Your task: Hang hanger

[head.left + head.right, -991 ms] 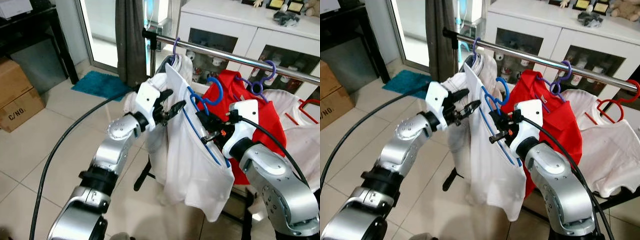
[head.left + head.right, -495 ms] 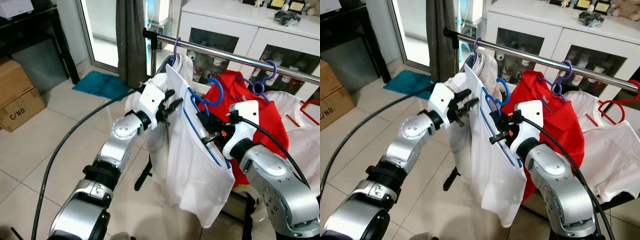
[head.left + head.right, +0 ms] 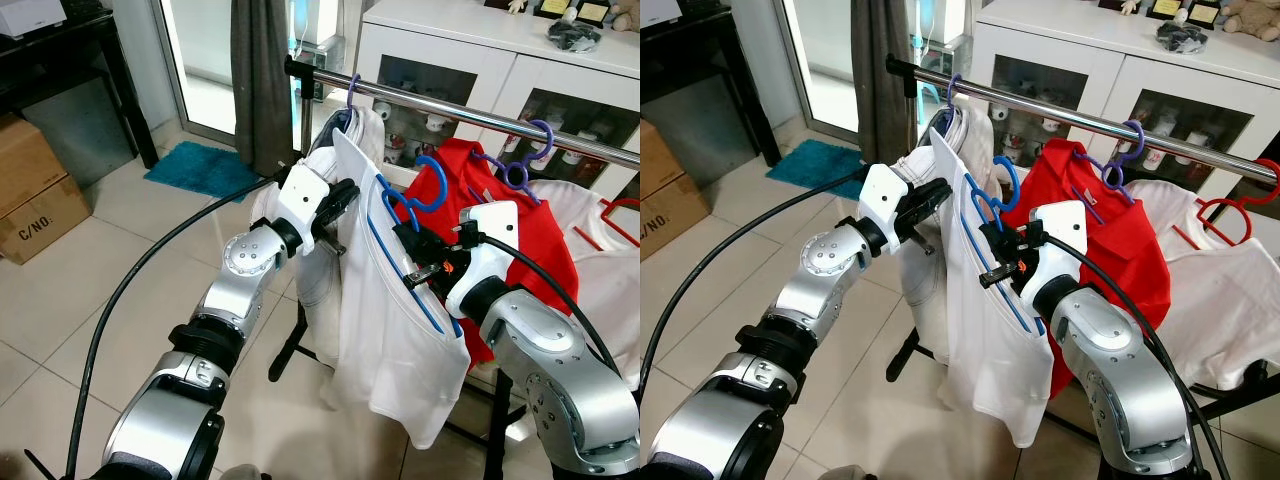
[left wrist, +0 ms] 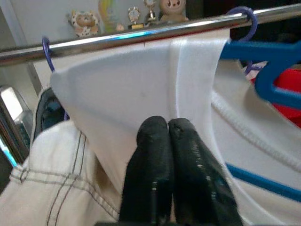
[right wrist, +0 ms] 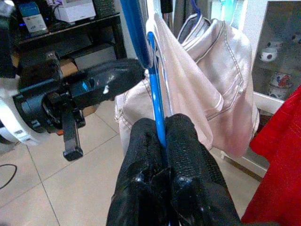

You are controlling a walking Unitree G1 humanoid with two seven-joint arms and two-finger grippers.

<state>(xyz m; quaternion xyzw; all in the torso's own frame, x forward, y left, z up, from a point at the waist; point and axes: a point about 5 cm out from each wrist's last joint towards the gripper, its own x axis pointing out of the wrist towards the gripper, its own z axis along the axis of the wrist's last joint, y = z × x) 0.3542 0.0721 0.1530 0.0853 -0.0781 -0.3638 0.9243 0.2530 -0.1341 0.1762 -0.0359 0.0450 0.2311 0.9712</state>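
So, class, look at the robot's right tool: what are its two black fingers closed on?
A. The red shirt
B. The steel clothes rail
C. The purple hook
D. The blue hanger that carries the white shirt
D: in the right wrist view the right tool is pinched on the blue hanger that carries the white shirt; the clothes rail is well above it.

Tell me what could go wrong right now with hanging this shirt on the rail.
The blue hanger is pinched only by the right gripper on its thin bar, so it could twist or slip. Its hook is still off the steel rail. The left gripper, shut on nothing beside the white shirt, could knock it off the hanger.
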